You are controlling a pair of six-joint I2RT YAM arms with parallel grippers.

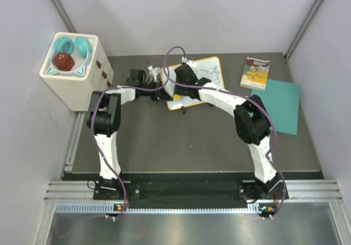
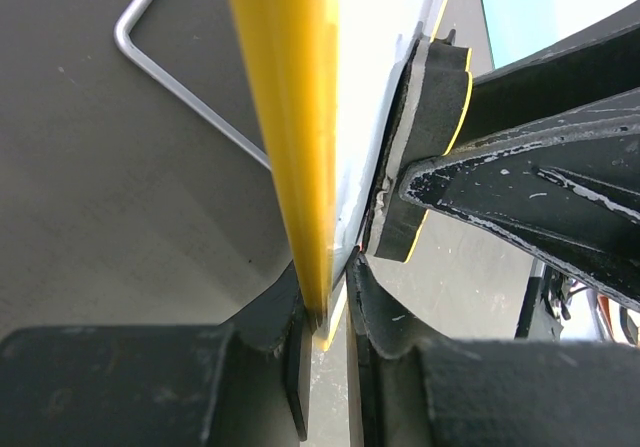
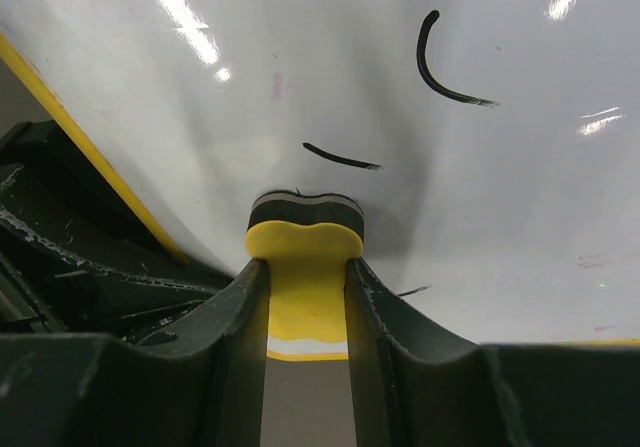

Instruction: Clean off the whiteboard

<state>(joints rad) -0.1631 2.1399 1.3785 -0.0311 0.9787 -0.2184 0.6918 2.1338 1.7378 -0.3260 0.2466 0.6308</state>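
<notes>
Progress: by my reading the erasing is partly done. The white surface right around the pad looks wiped, but ink is left elsewhere.
Left to do: a curved black stroke (image 3: pixel 440 67) and a short black dash (image 3: pixel 340 155) lie just beyond the pad. A thin black scribble (image 1: pixel 214 76) sits toward the board's right end.
Look of the board: the whiteboard (image 1: pixel 205 67) is a small rectangular white board with an orange-yellow rim and rounded corners. Its face is glossy, with light glare and faint pinkish ghost marks.
Where it is: it sits on the dark grey table (image 1: pixel 164 141), far of centre and turned at an angle. The small picture book (image 1: pixel 255 73) and the teal sheet (image 1: pixel 279 105) are to its right. It does not lie flat but is tilted up.
Left gripper (image 2: pixel 325 312): clamped tight on the board's yellow rim at its left edge, steadying it.
Right gripper (image 3: pixel 305 267): closed on the yellow foam eraser with a black felt face (image 3: pixel 303 229), with the felt pressed against the white surface.
</notes>
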